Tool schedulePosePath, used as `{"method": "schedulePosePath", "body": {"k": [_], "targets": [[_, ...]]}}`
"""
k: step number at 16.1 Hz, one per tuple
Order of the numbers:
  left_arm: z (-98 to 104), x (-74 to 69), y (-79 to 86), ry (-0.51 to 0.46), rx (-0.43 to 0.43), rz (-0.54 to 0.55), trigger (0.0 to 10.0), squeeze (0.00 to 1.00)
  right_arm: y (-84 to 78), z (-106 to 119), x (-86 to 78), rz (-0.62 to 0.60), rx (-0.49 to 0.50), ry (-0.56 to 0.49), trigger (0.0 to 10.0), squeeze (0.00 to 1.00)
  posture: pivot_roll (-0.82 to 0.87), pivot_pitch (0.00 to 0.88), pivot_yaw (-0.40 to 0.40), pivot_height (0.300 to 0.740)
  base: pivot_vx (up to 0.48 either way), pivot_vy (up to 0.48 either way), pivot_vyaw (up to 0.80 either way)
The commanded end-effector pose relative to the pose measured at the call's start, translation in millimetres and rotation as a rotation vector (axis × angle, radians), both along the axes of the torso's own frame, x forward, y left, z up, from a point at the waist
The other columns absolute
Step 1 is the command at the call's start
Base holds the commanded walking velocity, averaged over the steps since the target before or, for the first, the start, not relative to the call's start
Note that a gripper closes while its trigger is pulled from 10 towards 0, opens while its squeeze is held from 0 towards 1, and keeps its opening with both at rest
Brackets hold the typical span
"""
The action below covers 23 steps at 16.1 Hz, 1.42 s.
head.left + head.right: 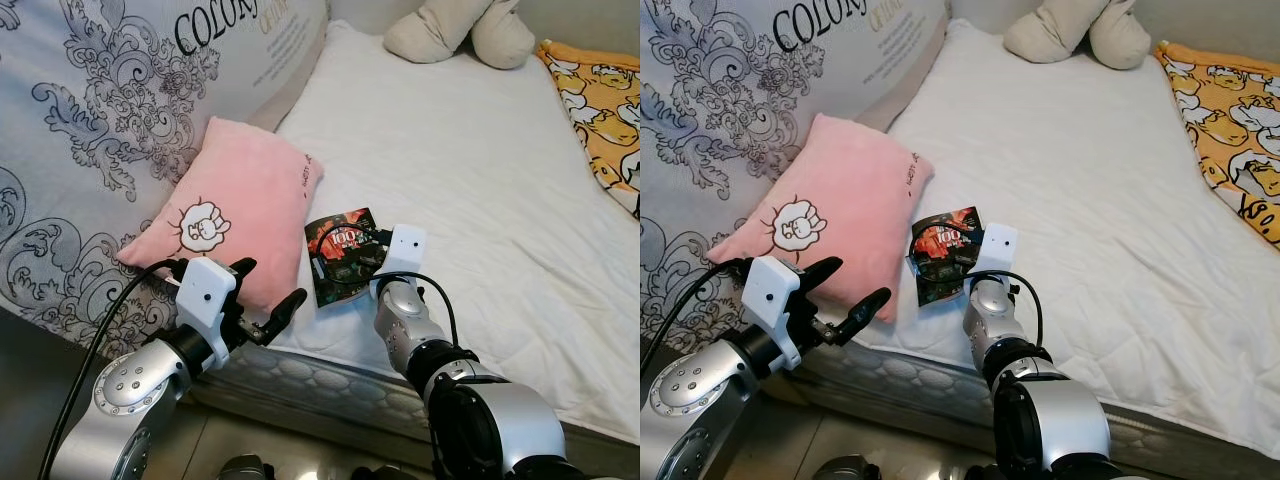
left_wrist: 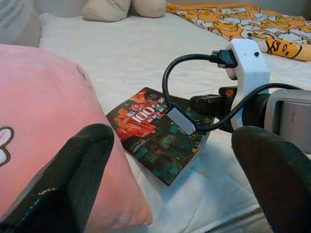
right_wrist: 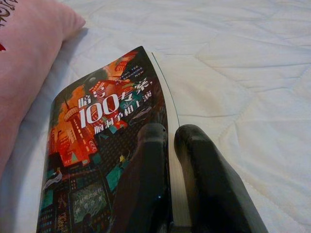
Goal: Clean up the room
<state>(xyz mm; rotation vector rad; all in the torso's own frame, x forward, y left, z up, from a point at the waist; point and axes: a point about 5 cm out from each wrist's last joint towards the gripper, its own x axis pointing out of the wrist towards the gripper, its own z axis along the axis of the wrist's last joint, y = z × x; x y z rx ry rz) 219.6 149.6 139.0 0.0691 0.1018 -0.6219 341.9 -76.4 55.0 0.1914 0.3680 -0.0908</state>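
A: Where does your right gripper (image 3: 170, 145) stand?

B: Your right gripper reaches over the near edge of the white quilted mattress (image 1: 470, 170). Its two black fingers (image 3: 206, 179) are pinched on the right edge of the thin paperback book with a dark cover of red, orange and teal artwork and a large white "100" (image 1: 337, 255): one finger lies on the cover, the other under the pages.

A: And where is the book?

B: You see it on the mattress near the front edge, just beside the soft pink rectangular pillow with a small white cartoon sheep (image 1: 235, 215). Whether its far end rests flat or is raised, you cannot tell.

A: And your left gripper (image 1: 268, 298)?

B: It hovers off the mattress corner in front of the pink pillow, fingers spread apart and holding nothing.

A: What else lies around?

B: The pink pillow leans on a large grey-white cushion printed with dark scrollwork and lettering (image 1: 110, 110). At the far end you have a beige plush toy (image 1: 460, 30), and along the right side an orange blanket with a yellow duck pattern (image 1: 600, 105).
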Motion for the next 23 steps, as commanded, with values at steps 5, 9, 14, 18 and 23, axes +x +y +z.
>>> {"method": "schedulePosePath", "body": {"k": [5, 9, 14, 18, 23], "targets": [[2.2, 0.3, -5.5, -0.007, -0.001, -0.033, 10.0, 0.00, 28.9, -11.5, -14.5, 0.074, 0.025, 0.066, 0.0, 0.00, 0.32, 0.081, -0.040, 0.740, 0.000, 0.000, 0.00], [-0.1, 1.1, -9.8, -0.009, -0.005, -0.043, 10.0, 0.00, 48.7, 4.2, -9.5, 0.103, 0.057, 0.017, 10.0, 1.00, 0.31, 0.071, -0.040, 0.740, 0.000, 0.000, 0.00], [-1.4, -0.5, -7.4, 0.015, -0.013, -0.060, 10.0, 0.00, 48.0, 12.4, -4.7, 0.093, 0.031, -0.029, 10.0, 1.00, 0.28, 0.060, -0.023, 0.740, 0.000, 0.000, 0.00], [0.5, 3.1, -2.1, 0.002, -0.008, -0.039, 10.0, 0.00, 46.1, 21.6, 0.5, 0.093, 0.027, -0.093, 10.0, 1.00, 0.26, 0.052, -0.018, 0.740, 0.000, 0.000, 0.00], [-7.8, 19.8, 11.6, 0.003, -0.120, 0.333, 10.0, 0.00, -22.0, 54.6, -3.6, 0.101, -0.301, -0.548, 10.0, 0.00, 0.17, 0.000, -0.054, 0.740, 0.000, 0.000, 0.00]]}}
